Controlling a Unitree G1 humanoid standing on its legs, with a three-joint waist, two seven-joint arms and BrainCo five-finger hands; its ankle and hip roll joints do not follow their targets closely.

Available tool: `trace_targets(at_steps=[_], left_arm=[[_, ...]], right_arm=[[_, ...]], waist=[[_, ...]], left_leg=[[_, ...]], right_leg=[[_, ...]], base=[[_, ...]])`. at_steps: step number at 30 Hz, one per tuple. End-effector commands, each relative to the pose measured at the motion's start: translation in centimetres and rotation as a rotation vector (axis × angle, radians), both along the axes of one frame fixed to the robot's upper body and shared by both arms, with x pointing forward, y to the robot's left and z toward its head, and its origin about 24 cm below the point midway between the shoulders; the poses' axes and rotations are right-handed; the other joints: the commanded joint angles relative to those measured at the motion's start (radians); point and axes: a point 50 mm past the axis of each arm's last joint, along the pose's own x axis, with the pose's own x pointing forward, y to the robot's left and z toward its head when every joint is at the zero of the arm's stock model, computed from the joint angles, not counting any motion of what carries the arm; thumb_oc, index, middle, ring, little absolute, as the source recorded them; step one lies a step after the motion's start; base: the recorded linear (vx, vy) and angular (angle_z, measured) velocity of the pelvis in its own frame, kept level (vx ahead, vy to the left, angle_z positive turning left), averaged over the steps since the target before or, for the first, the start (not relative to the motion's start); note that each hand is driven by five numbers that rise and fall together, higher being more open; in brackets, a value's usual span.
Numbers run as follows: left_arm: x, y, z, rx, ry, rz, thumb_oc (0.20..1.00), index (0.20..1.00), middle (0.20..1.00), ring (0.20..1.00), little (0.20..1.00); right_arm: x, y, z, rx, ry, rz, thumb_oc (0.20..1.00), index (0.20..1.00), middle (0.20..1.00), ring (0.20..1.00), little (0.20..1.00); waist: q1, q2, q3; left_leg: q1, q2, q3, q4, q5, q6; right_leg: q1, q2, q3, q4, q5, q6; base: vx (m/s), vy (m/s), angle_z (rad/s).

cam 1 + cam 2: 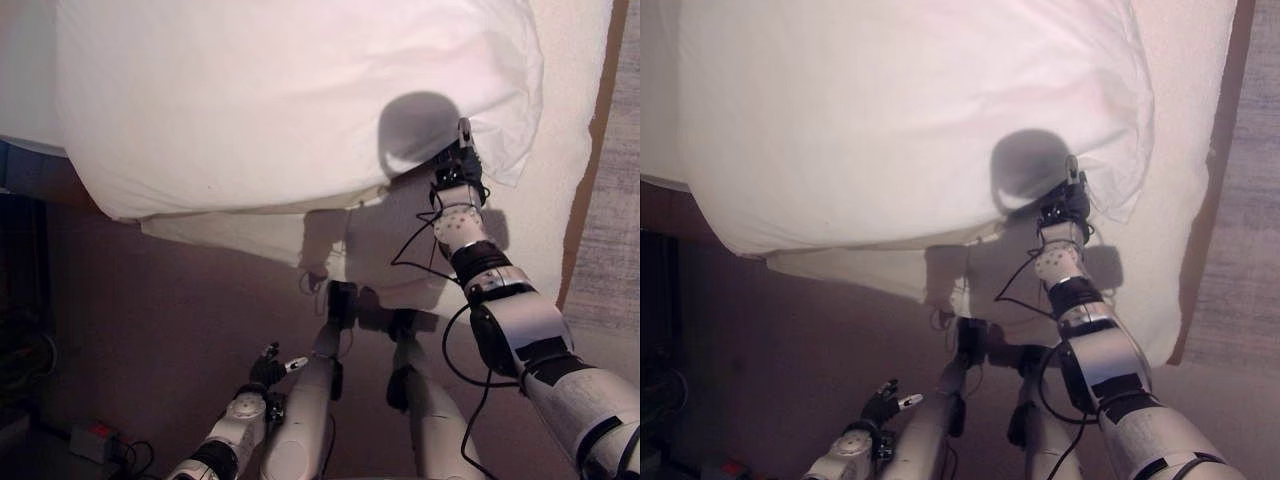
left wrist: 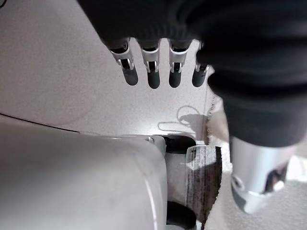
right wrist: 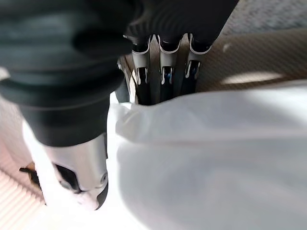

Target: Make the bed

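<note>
Big white pillow (image 1: 290, 100) lies across the bed (image 1: 570, 110), puffed up, its near edge overhanging the bed's side toward the robot. Under it, white sheet (image 1: 250, 235) hangs down w/ a shadowed fold. The pillow's near right corner is where the action is.

Right hand (image 1: 459, 160) is up at that corner, arm stretched fwd and raised, wrist cover dark against the white. In the right wrist view the fingers (image 3: 165, 72) run straight down behind the cloth edge, tips hidden by the fabric, thumb (image 3: 76, 177) on the near side of it. Looks like cloth between thumb and fingers, but tips are buried, so can't tell if it's actually clamped or just resting there.

Left hand (image 1: 270, 368) hangs low by the robot's side, well apart from the bed, arm down. In the left wrist view its fingers (image 2: 153, 72) are loosely straight, thumb (image 2: 256, 177) apart, nothing in it.

Bed cover is pale cream, a brown wooden strip (image 1: 592, 140) along the right edge, then grey woven carpet (image 1: 615, 250) beyond. Floor (image 1: 150, 320) in front is dull brownish-mauve. Small grey box w/ red top (image 1: 93, 436) sits on the floor at lower left.
</note>
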Motion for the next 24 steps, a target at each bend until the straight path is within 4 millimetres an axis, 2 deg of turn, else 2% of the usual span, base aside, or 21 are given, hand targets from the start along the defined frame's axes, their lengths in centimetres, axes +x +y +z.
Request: trace_targets(at_steps=[1,5,7,8,9,10,11,12,13,14,15,16,17,18,19,20,21,22,23,24], left_arm=[[0.2,-0.4,0.1,0.047,-0.003,-0.048,1.000,1.000,1.000,1.000,1.000],[1.3,-1.3,1.2,0.038,-0.061,-0.061,1.000,1.000,1.000,1.000,1.000],[1.6,-1.5,1.5,0.031,-0.080,-0.059,1.000,1.000,1.000,1.000,1.000],[2.0,-1.9,2.0,0.011,-0.105,-0.065,1.000,1.000,1.000,1.000,1.000],[2.1,-1.9,2.0,0.011,-0.105,-0.065,1.000,1.000,1.000,1.000,1.000],[2.4,-2.3,2.5,-0.013,-0.130,-0.069,1.000,1.000,1.000,1.000,1.000],[2.7,-2.6,2.9,-0.038,-0.151,-0.072,1.000,1.000,1.000,1.000,1.000],[3.2,-3.5,3.9,-0.123,-0.189,-0.081,1.000,1.000,1.000,1.000,1.000],[3.1,-3.5,3.9,-0.123,-0.188,-0.080,1.000,1.000,1.000,1.000,1.000],[3.7,-4.3,5.3,-0.206,-0.251,-0.094,1.000,1.000,1.000,1.000,1.000],[3.7,-4.2,5.3,-0.206,-0.250,-0.093,1.000,1.000,1.000,1.000,1.000],[4.2,-5.1,7.3,-0.329,-0.325,-0.099,1.000,1.000,1.000,1.000,1.000],[4.1,-5.0,7.3,-0.328,-0.323,-0.098,1.000,1.000,1.000,1.000,1.000],[4.3,-5.2,8.1,-0.371,-0.353,-0.094,1.000,1.000,1.000,1.000,1.000],[5.0,-5.9,10.4,-0.493,-0.421,-0.102,1.000,1.000,1.000,1.000,1.000],[5.3,-6.2,11.3,-0.539,-0.449,-0.108,1.000,1.000,1.000,1.000,1.000],[5.3,-6.1,11.3,-0.539,-0.448,-0.108,1.000,1.000,1.000,1.000,1.000],[5.8,-6.5,12.6,-0.588,-0.483,-0.120,1.000,1.000,1.000,1.000,1.000],[6.5,-7.3,14.7,-0.673,-0.531,-0.155,1.000,1.000,1.000,1.000,1.000],[6.6,-7.3,14.8,-0.673,-0.531,-0.155,1.000,1.000,1.000,1.000,1.000]], right_arm=[[0.2,-0.8,5.5,-0.212,-0.076,-0.053,1.000,1.000,1.000,1.000,1.000],[0.6,-0.8,6.1,-0.419,0.047,-0.070,1.000,1.000,1.000,1.000,1.000],[0.6,-0.8,6.2,-0.446,0.064,-0.078,1.000,1.000,1.000,1.000,1.000],[0.7,-0.5,6.3,-0.501,0.068,-0.064,0.906,0.906,0.906,0.906,0.906],[0.7,-0.5,6.4,-0.501,0.068,-0.064,0.708,0.708,0.708,0.708,0.708],[0.7,-0.2,6.6,-0.519,0.054,-0.059,0.429,0.429,0.429,0.429,0.429],[0.7,0.0,6.7,-0.504,0.040,-0.050,0.200,0.200,0.200,0.200,0.200],[0.6,0.8,6.7,-0.476,-0.010,-0.020,0.200,0.200,0.200,0.200,0.200],[0.6,0.8,6.7,-0.475,-0.009,-0.020,0.200,0.200,0.200,0.200,0.200],[0.4,1.7,6.6,-0.481,-0.064,0.011,0.200,0.200,0.200,0.200,0.200],[0.4,1.7,6.6,-0.481,-0.062,0.011,0.200,0.200,0.200,0.200,0.200],[0.0,2.7,6.6,-0.478,-0.123,0.036,0.200,0.200,0.200,0.200,0.200],[0.0,2.7,6.6,-0.477,-0.122,0.036,0.200,0.200,0.200,0.200,0.200],[-0.2,2.9,6.5,-0.479,-0.141,0.040,0.200,0.200,0.200,0.200,0.200],[-0.7,3.6,6.8,-0.471,-0.196,0.056,0.200,0.200,0.200,0.200,0.200],[-0.9,3.8,6.9,-0.467,-0.216,0.058,0.200,0.200,0.200,0.200,0.200],[-0.9,3.8,6.9,-0.467,-0.216,0.058,0.200,0.200,0.200,0.200,0.200],[-1.2,4.0,7.1,-0.471,-0.245,0.063,0.200,0.200,0.200,0.200,0.200],[-1.7,4.3,7.6,-0.472,-0.291,0.065,0.200,0.200,0.200,0.200,0.200],[-1.7,4.3,7.6,-0.472,-0.291,0.065,0.200,0.200,0.200,0.200,0.200]], waist=[[0.010,-0.030,0.018],[0.000,-0.039,0.039],[-0.001,-0.039,0.044],[-0.003,-0.038,0.051],[-0.004,-0.037,0.052],[-0.005,-0.036,0.056],[-0.006,-0.036,0.058],[-0.010,-0.036,0.060],[-0.010,-0.036,0.060],[-0.019,-0.040,0.061],[-0.019,-0.041,0.061],[-0.030,-0.043,0.064],[-0.029,-0.044,0.064],[-0.034,-0.047,0.063],[-0.048,-0.057,0.061],[-0.055,-0.062,0.059],[-0.055,-0.062,0.060],[-0.064,-0.069,0.058],[-0.079,-0.081,0.054],[-0.079,-0.081,0.055]], left_leg=[[-0.015,-0.074,0.007,-0.004,-0.010,-0.006],[-0.018,-0.073,0.008,-0.004,-0.009,-0.007],[-0.017,-0.073,0.008,-0.004,-0.008,-0.007],[-0.012,-0.075,0.008,-0.004,-0.007,-0.006],[-0.011,-0.075,0.007,-0.004,-0.007,-0.006],[-0.009,-0.075,0.009,-0.004,-0.007,-0.006],[-0.006,-0.077,0.009,-0.004,-0.007,-0.006],[0.001,-0.077,0.010,-0.004,-0.009,-0.005],[0.002,-0.077,0.010,-0.004,-0.010,-0.005],[0.009,-0.076,0.014,-0.004,-0.011,-0.004],[0.010,-0.076,0.014,-0.004,-0.011,-0.004],[0.022,-0.077,0.019,-0.004,-0.014,-0.002],[0.023,-0.077,0.020,-0.004,-0.014,-0.002],[0.030,-0.076,0.022,-0.004,-0.016,-0.001],[0.044,-0.075,0.029,-0.003,-0.021,0.001],[0.049,-0.074,0.033,-0.004,-0.022,0.001],[0.050,-0.074,0.034,-0.004,-0.022,0.001],[0.054,-0.073,0.038,-0.004,-0.023,0.001],[0.066,-0.071,0.044,-0.004,-0.026,0.000],[0.067,-0.071,0.045,-0.004,-0.026,0.000]], right_leg=[[0.016,-0.045,0.102,0.039,-0.001,0.082],[0.011,-0.044,0.103,0.041,0.004,0.082],[0.014,-0.044,0.102,0.041,0.005,0.082],[0.016,-0.044,0.103,0.042,0.005,0.082],[0.017,-0.044,0.103,0.042,0.005,0.082],[0.018,-0.045,0.102,0.042,0.005,0.083],[0.021,-0.045,0.101,0.042,0.006,0.083],[0.026,-0.045,0.105,0.040,0.007,0.084],[0.027,-0.045,0.105,0.040,0.007,0.084],[0.033,-0.044,0.110,0.037,0.009,0.085],[0.034,-0.044,0.110,0.037,0.009,0.085],[0.041,-0.043,0.117,0.037,0.011,0.086],[0.043,-0.043,0.117,0.037,0.011,0.086],[0.046,-0.043,0.120,0.038,0.011,0.086],[0.054,-0.042,0.129,0.037,0.015,0.087],[0.056,-0.042,0.133,0.036,0.017,0.087],[0.057,-0.042,0.134,0.036,0.017,0.087],[0.061,-0.042,0.139,0.034,0.020,0.088],[0.068,-0.040,0.146,0.031,0.025,0.090],[0.069,-0.040,0.146,0.031,0.025,0.090]], base=[[0.00,0.000,0.00],[0.00,0.000,0.00],[0.00,0.000,0.00],[0.00,0.000,0.00],[0.00,0.000,0.00],[0.00,0.000,0.00],[0.00,0.000,0.00],[0.00,0.000,0.00],[0.00,0.000,0.00],[0.00,0.000,0.00],[-0.03,0.038,-0.01],[0.00,0.000,0.00],[-0.03,0.039,-0.03],[-0.03,0.043,-0.02],[-0.04,0.056,-0.03],[-0.03,0.042,0.01],[0.00,0.000,0.00],[-0.05,0.028,-0.14],[-0.05,0.028,-0.19],[-0.06,0.029,-0.22]])
